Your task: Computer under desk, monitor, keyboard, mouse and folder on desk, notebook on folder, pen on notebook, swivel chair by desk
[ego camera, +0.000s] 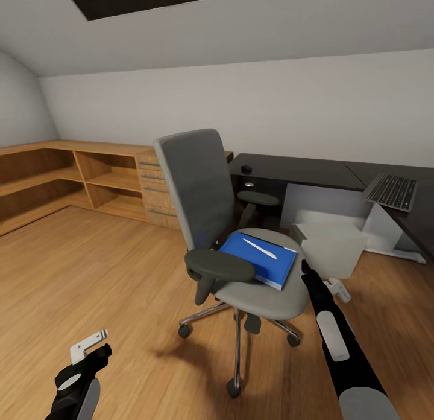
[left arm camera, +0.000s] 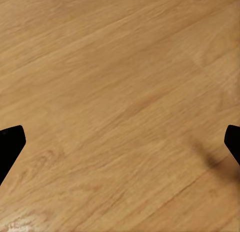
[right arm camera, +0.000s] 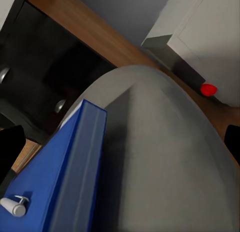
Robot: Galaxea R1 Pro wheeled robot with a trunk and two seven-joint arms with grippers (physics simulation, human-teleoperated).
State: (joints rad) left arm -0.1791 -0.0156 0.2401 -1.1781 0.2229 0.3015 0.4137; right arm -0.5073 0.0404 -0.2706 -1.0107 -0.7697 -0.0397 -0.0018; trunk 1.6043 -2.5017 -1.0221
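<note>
The grey swivel chair (ego camera: 199,184) stands mid-floor in front of the black desk (ego camera: 301,169). On its seat (right arm camera: 160,157) lies the blue folder (ego camera: 259,258) (right arm camera: 60,177) with the white pen (ego camera: 260,248) (right arm camera: 14,205) on top. My right gripper (ego camera: 305,268) (right arm camera: 120,147) hovers open at the seat's right edge, just beside the folder. My left gripper (ego camera: 99,355) (left arm camera: 120,142) hangs open over bare floor. The silver-grey computer (ego camera: 331,248) (right arm camera: 200,37) sits on the floor before the desk. The keyboard (ego camera: 393,192) rests on the desk's right wing. The monitor and notebook are out of view.
Light wooden shelving (ego camera: 72,172) and a drawer chest (ego camera: 154,190) line the left wall. Wooden floor (ego camera: 90,275) spreads wide to the chair's left. The chair's chrome star base (ego camera: 238,323) reaches toward me. The desk's drawer knobs (right arm camera: 60,106) lie beyond the seat.
</note>
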